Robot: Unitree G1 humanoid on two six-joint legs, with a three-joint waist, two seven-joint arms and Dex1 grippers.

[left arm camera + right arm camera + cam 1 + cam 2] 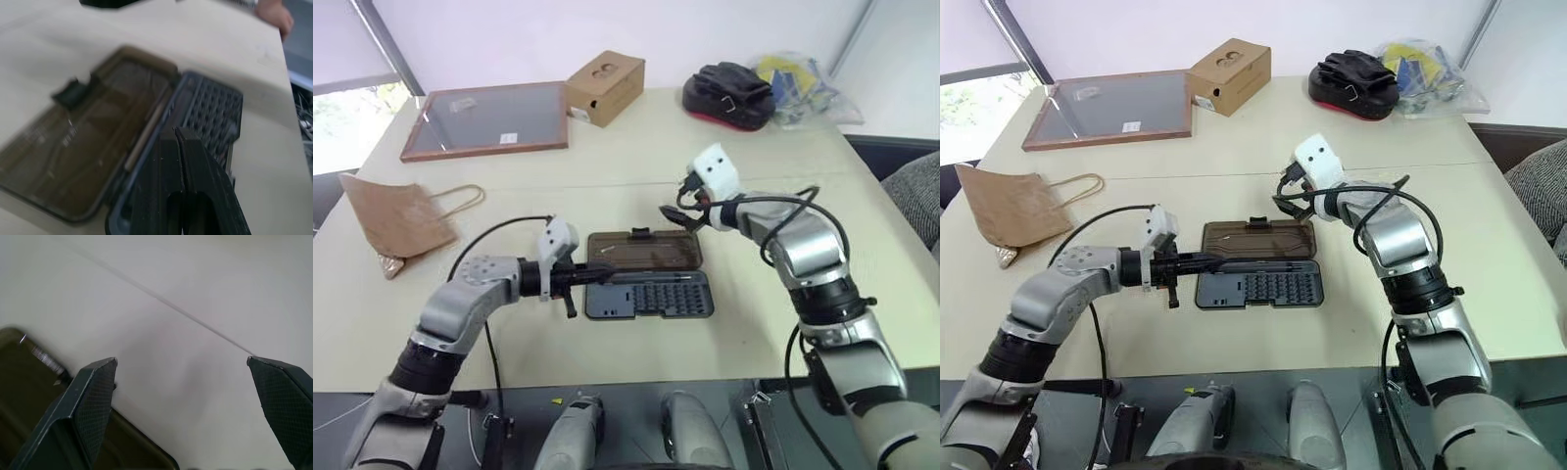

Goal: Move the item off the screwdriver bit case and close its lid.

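Note:
The item, a flat brown paper bag (396,220) with loop handles, lies on the table far left of the screwdriver bit case, apart from it. The case lies open at the table's middle. Its grey-blue base (651,294) with rows of bits is nearer me, and its smoky-brown lid (644,251) lies flat behind it. My left gripper (610,276) is shut and empty, pointing right, its tips (176,131) over the hinge line at the case's left end. My right gripper (183,361) hangs open and empty above the lid's far right corner (29,396).
A wood-framed dark board (489,119) and a cardboard box (605,86) sit at the back left. A black and red object (729,95) and a clear plastic bag (798,88) are at the back right. A person's hand (276,14) rests at the table's edge.

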